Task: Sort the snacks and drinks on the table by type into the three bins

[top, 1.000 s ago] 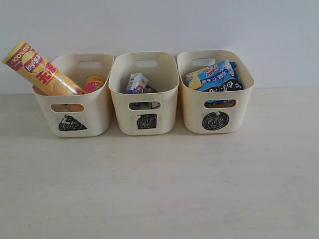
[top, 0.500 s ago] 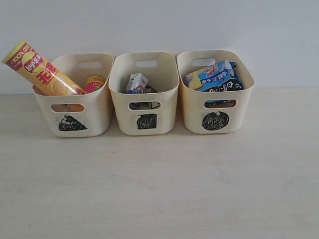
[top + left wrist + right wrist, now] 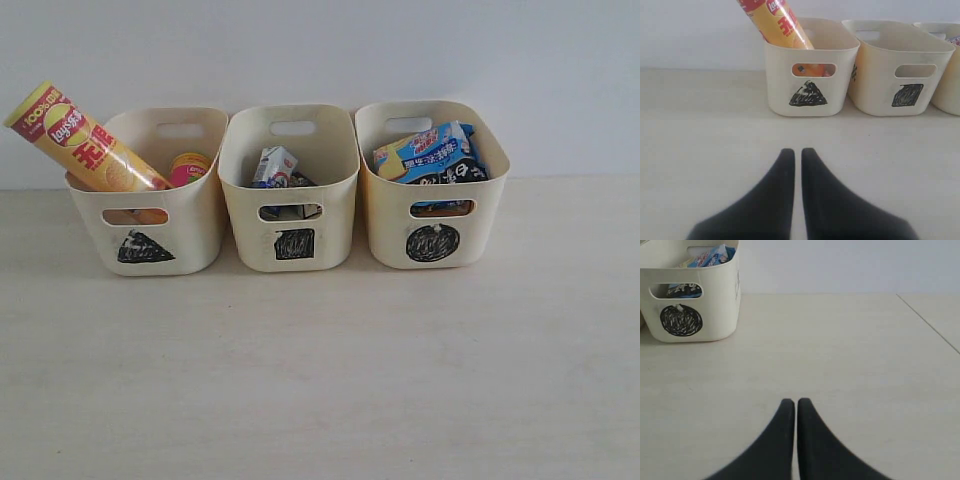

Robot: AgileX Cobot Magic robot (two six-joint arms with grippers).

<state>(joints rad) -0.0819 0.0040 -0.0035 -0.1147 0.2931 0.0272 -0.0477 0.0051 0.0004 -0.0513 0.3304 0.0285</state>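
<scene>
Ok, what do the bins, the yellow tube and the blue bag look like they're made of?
Bins: probably plastic, cream, smooth and matte, with moulded rounded corners and handle slots. Yellow tube: likely cardboard with a glossy printed wrap; can't confirm. Blue bag: thin crinkly film, creased and shiny.

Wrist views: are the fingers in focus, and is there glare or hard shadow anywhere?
Left wrist view: left fingers sharp at the tips, blurring toward their bases; triangle bin crisp. Right wrist view: right fingers likewise; circle bin crisp. Exterior view: soft even light, faint shadow under the square bin, no glare.
</scene>
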